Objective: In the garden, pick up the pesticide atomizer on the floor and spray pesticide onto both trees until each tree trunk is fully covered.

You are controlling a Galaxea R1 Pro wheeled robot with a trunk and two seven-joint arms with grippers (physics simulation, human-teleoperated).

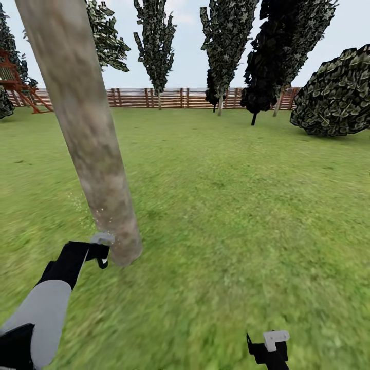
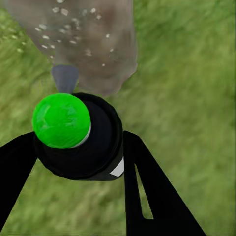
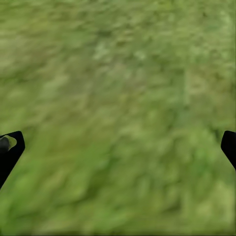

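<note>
A thick mottled grey-tan tree trunk point(image 1: 85, 128) rises from the lawn at the left of the head view, leaning left toward the top. My left gripper point(image 1: 100, 252) is right beside its base, shut on the pesticide atomizer point(image 2: 78, 135), a black bottle with a green top and a grey nozzle point(image 2: 65, 77) aimed at the trunk point(image 2: 93, 44). Pale droplets speckle the bark near the base. My right gripper point(image 1: 270, 347) hangs low over grass at the bottom right, open, with its fingertips point(image 3: 10, 147) wide apart and nothing between them.
Green lawn point(image 1: 231, 205) stretches to a brown slat fence point(image 1: 169, 97). Dark narrow conifers point(image 1: 154, 46) stand along it, a large bush point(image 1: 336, 95) at the right, a red playset point(image 1: 18, 87) at the far left.
</note>
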